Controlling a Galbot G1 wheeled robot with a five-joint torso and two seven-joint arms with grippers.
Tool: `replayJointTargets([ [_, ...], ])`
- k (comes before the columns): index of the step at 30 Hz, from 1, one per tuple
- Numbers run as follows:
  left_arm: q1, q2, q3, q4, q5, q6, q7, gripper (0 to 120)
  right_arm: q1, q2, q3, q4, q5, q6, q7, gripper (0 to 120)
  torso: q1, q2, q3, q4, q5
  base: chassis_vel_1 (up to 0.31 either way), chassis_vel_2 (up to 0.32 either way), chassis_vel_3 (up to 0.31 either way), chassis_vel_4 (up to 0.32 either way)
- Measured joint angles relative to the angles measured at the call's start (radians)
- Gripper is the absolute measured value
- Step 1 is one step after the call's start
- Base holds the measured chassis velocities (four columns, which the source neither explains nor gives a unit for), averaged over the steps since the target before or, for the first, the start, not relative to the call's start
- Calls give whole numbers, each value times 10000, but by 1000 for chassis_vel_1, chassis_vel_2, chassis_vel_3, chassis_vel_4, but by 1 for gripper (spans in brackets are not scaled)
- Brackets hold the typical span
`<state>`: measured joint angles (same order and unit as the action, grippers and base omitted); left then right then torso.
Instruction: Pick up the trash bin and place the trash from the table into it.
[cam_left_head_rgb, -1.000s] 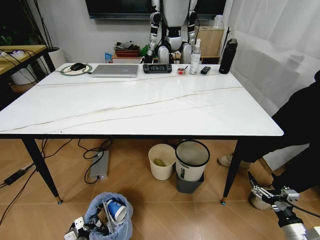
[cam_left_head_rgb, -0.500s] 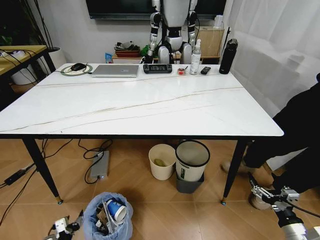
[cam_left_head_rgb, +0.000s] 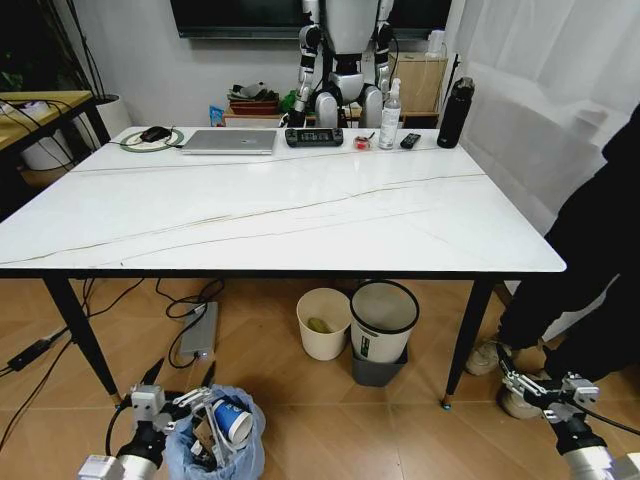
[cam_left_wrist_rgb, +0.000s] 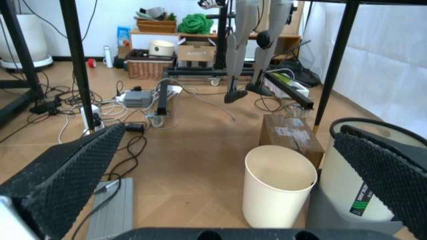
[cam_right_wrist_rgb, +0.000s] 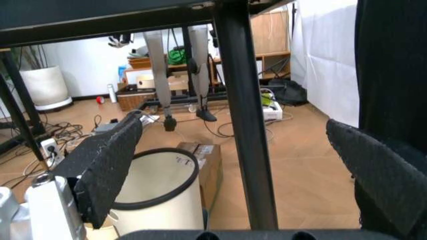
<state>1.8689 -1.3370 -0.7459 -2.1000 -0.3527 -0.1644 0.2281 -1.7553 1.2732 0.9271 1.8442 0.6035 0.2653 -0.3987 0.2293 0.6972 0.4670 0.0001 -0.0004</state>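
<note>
The small trash bin lined with a crinkly light-blue plastic bag (cam_left_head_rgb: 215, 440) stands on the wooden floor in front of the table, its lower part cut off at the bottom of the head view. Inside it a blue paper cup (cam_left_head_rgb: 233, 421) lies on its side with the white mouth facing the lower right of the head view, among brown cardboard scraps and white paper that are hard to tell apart. The left tool (cam_left_head_rgb: 180, 376) sits just beside the bin's left rim, its two black fingers spread wide and pointing up and away, holding nothing; in the left wrist view the same fingers (cam_left_wrist_rgb: 70, 175) frame the space under the table. The right tool (cam_left_head_rgb: 524, 382) hangs low near the floor at the far right, also spread wide and empty, close to a person's shoe and dark trouser leg. The large white marble-look table with black legs (cam_left_head_rgb: 300, 215) carries things only along its far edge: a grey closed laptop (cam_left_head_rgb: 229, 141), a black mouse (cam_left_head_rgb: 155, 132), a black controller (cam_left_head_rgb: 314, 137), a clear sanitiser bottle (cam_left_head_rgb: 389, 102) and a tall black flask (cam_left_head_rgb: 455, 113). Under the table stand a cream round bin (cam_left_head_rgb: 323, 322) with something yellowish at its bottom and a white-and-grey bin with a black rim (cam_left_head_rgb: 383, 326), touching each other, with a grey flat power unit (cam_left_head_rgb: 199, 331) and cables to their left.
</note>
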Motion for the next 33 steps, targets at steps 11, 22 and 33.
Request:
replayJointTargets([
  [11,-42,-6,-1,91,-6,25,-5,107,0,0,0,0,0,0,0,100,2,2,1,0,4,0,0,0,0],
  [22,-64,-9,-4,151,-16,40,-21,100,0,0,0,0,0,0,0,100,2,4,2,0,3,0,0,0,0],
  [33,-72,-10,-5,174,-24,47,-28,100,0,0,0,0,0,0,0,100,2,4,2,0,3,0,0,0,0],
])
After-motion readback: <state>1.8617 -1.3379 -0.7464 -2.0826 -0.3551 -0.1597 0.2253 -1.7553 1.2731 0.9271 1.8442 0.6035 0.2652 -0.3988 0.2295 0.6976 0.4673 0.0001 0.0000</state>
